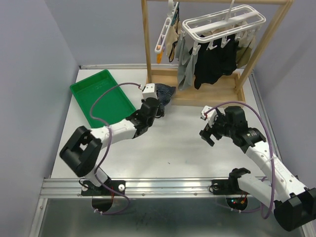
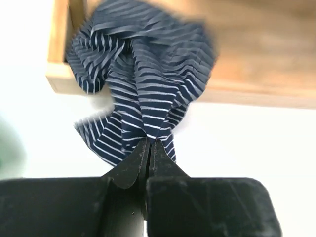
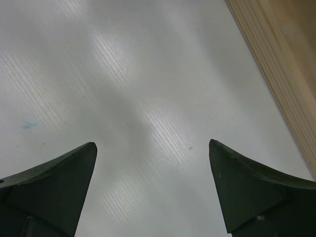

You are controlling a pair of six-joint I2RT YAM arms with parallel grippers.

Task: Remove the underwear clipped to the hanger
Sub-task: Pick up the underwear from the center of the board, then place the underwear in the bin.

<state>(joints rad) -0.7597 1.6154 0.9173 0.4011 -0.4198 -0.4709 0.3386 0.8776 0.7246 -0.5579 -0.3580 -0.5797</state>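
**A:** Where is the navy striped underwear?

**B:** Off the clips. It hangs crumpled from the left gripper by the front left corner of the wooden rack base, and its lower part spills down toward the white table.

**A:** And the left gripper?

**B:** Its 2 fingers are pressed together on the near edge of that cloth, pinching a fold of the stripes (in the wrist view the fabric comes straight out from between the tips).

**A:** Is the pinched part lifted?

**B:** Yes, it is clear of the table.

**A:** The right gripper?

**B:** Spread wide over bare table, with the edge of the wooden base at the right of its own view. Seen from above, it hovers in front of the right half of the base, well apart from the left gripper.

**A:** What is on the hanger?

**B:** The white clip hanger hangs from the rack's top rail. A black garment is clipped to it, with a grey garment to its left and a tan garment to its right. All 3 dangle above the base.

**A:** Anything else?

**B:** 1 green tray lies on the table, left of the left gripper and near the rack's left post.
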